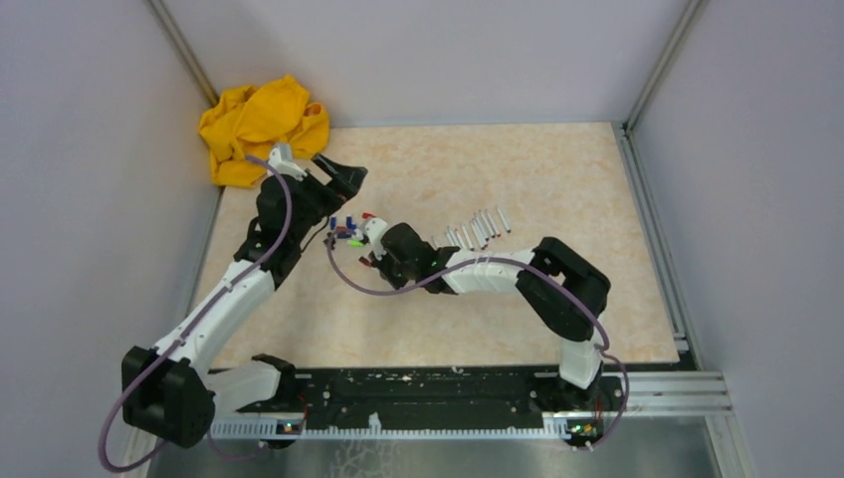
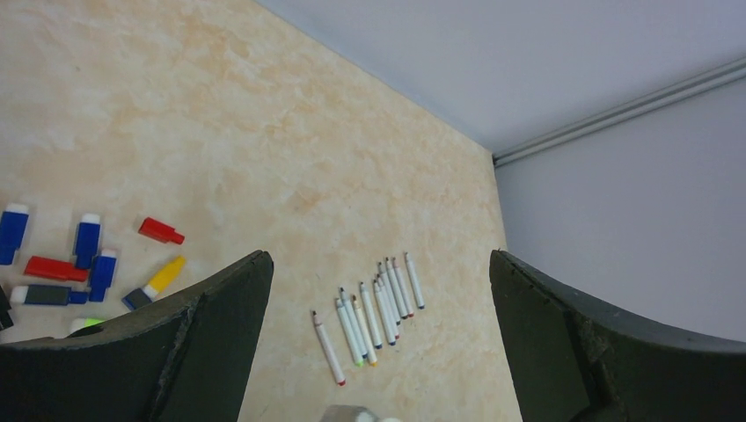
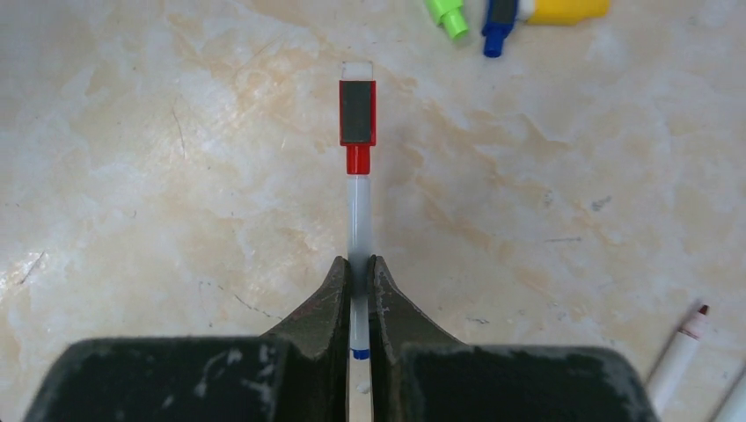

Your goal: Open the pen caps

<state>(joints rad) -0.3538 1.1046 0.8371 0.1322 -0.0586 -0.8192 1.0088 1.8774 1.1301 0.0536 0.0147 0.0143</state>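
red plastic is the item at issue: we find one red cap (image 3: 358, 114) seated on the end of a thin white marker barrel (image 3: 357, 220). the right fingers (image 3: 332, 294) clamp this barrel narrowly, well back from the cap, with the capped end pointing away over the desk (image 3: 176, 176). the left fingers (image 2: 220, 308) stand wide and hold nothing; they are apart from the cap and raised above a scatter of loose caps (image 2: 88, 242). a row of uncapped markers (image 2: 374, 312) lies off to one side. we judge the chief hazard to be the slim, smooth barrel: a pull on the cap may draw it through the right fingers instead of freeing the cap, and a pull off the barrel's line may swivel or bend it. the cap is small, so a slightly misplaced closure could pinch the barrel or miss altogether. a low approach could also sweep the loose caps about.
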